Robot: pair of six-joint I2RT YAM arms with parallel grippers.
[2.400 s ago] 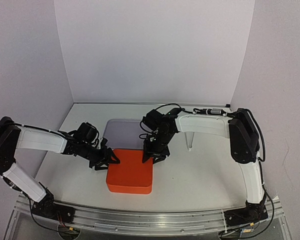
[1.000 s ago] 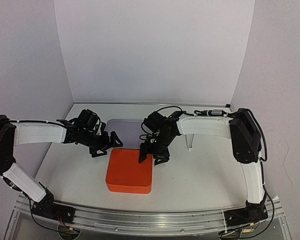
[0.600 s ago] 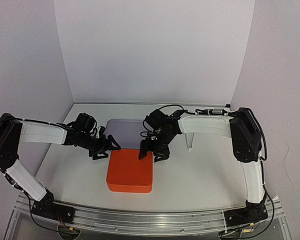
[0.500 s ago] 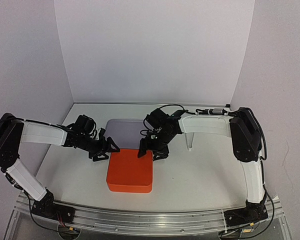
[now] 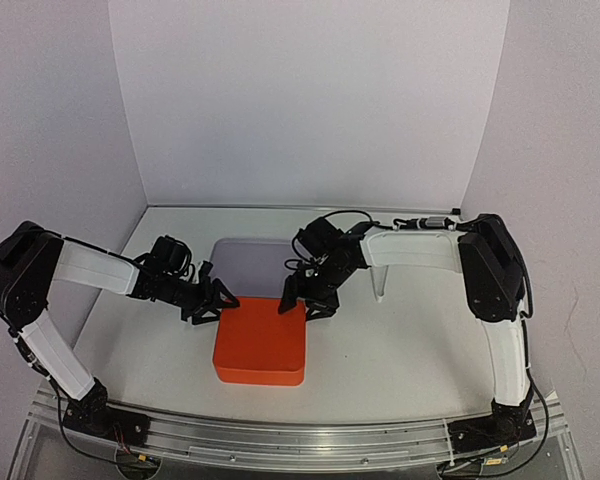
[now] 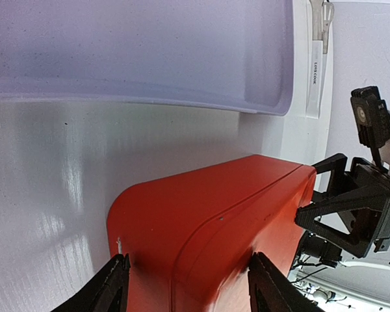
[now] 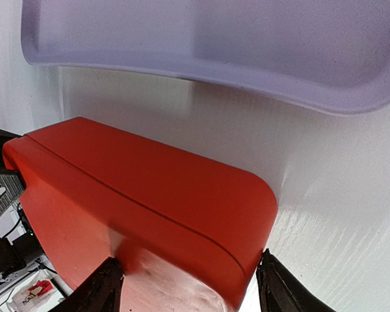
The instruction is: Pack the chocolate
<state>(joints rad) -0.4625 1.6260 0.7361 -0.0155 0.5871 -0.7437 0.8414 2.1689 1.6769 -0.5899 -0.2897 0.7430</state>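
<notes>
No chocolate chunks show in any view. A closed orange-red box (image 5: 260, 345) sits on the white table. It also shows in the left wrist view (image 6: 214, 221) and the right wrist view (image 7: 149, 188), with a lid seam along its side. My left gripper (image 5: 212, 300) is open, low at the box's far left corner. In its wrist view, the left gripper (image 6: 188, 260) has its jaws spread on either side of that corner. My right gripper (image 5: 305, 300) is open at the far right corner. In its wrist view, the right gripper (image 7: 190, 260) straddles that corner the same way.
A shallow lavender tray (image 5: 250, 262) lies just behind the box; it also shows in the left wrist view (image 6: 149, 58) and the right wrist view (image 7: 214, 45). A white utensil (image 5: 380, 285) with printed lettering (image 6: 315, 65) lies right of the tray. White walls enclose the back and sides.
</notes>
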